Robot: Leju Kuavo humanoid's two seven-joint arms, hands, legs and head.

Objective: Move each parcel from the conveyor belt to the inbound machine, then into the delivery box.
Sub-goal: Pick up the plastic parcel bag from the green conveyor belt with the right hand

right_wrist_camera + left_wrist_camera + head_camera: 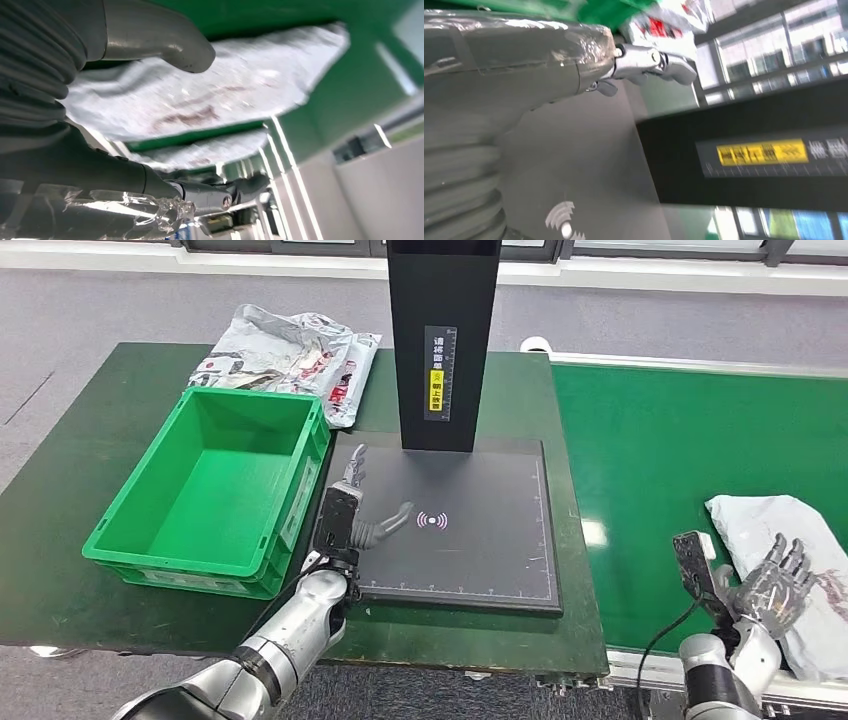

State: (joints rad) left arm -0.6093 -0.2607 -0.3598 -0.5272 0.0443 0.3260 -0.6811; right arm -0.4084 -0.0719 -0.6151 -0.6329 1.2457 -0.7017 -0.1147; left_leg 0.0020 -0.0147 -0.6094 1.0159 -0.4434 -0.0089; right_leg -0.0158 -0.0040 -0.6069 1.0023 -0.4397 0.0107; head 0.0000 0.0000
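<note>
One parcel (775,540) lies on green conveyor belt (680,460), right hand (775,585) over it, fingers spread, holding nothing. Left hand (352,510) empty, fingers apart, above black inbound machine (480,530) beside green delivery box (160,540).

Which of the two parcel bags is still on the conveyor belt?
The white parcel at the right, lying on the green conveyor belt under the right hand. The other bag lies behind the green crate.
</note>
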